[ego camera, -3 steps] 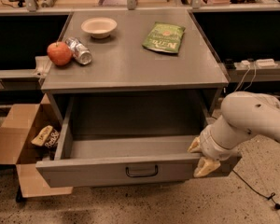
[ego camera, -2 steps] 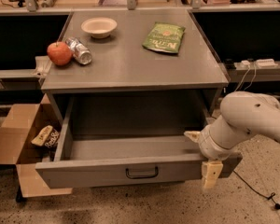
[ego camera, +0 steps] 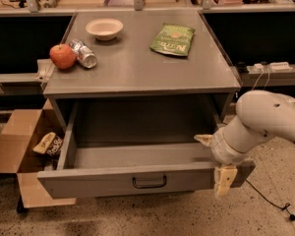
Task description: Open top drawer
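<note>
1. The top drawer (ego camera: 137, 180) stands drawn well out from under the bench (ego camera: 137, 70). Its wide grey front panel faces the camera, and its deep box shows nothing inside.
2. A dark loop handle (ego camera: 149, 182) sits at the centre of the front panel, with nothing touching it.
3. The hand (ego camera: 215, 160) is at the drawer's right front corner with its fingers spread wide, gripping nothing. One pale finger (ego camera: 204, 139) points over the right edge of the drawer box, and the other (ego camera: 225, 180) hangs down in front of the panel's right end.
4. The white arm (ego camera: 268, 119) reaches in from the right and hides part of the panel near its right end and part of the drawer's right wall.
5. On the bench top a shallow pale bowl (ego camera: 104, 28) sits towards the back left.
6. A red apple (ego camera: 62, 56) lies near the left edge, and a silver can (ego camera: 83, 53) lies on its side, touching or just beside it.
7. A green snack bag (ego camera: 173, 39) lies flat at the back right, well apart from the rest.
8. An open cardboard box (ego camera: 12, 144) stands on the floor left of the drawer, with its lower flap under the drawer's left front corner. Snack packets (ego camera: 48, 144) lie in it, close to the drawer's left wall.
9. A dark cable (ego camera: 270, 199) trails across the speckled floor at the lower right, below the arm.
</note>
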Available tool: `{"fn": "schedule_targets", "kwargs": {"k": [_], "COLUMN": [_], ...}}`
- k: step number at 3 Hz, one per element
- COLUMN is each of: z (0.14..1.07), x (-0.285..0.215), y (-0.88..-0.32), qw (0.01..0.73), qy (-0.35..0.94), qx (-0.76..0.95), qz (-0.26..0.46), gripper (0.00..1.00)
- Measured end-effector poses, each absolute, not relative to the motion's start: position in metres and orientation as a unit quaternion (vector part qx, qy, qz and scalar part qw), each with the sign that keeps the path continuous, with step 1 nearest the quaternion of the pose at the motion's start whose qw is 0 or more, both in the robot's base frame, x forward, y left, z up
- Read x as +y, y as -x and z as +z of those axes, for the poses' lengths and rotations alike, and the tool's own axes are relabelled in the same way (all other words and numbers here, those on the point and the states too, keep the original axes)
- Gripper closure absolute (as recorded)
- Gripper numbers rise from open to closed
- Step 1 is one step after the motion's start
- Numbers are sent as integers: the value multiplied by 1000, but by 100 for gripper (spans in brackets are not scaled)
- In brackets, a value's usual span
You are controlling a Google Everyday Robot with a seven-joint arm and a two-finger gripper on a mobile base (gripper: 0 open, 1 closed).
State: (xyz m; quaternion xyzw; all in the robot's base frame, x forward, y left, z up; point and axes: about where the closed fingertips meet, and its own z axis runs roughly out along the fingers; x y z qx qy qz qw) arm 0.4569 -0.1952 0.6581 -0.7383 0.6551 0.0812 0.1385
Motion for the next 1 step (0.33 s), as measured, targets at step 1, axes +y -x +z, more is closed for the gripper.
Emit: {"fn": "schedule_targets", "kwargs": {"k": [1], "z": [694], "x": [-192], "y": [-465], "qw": [156], "qy": [748], "qx": [640], "qz": [77], "gripper": [0]}}
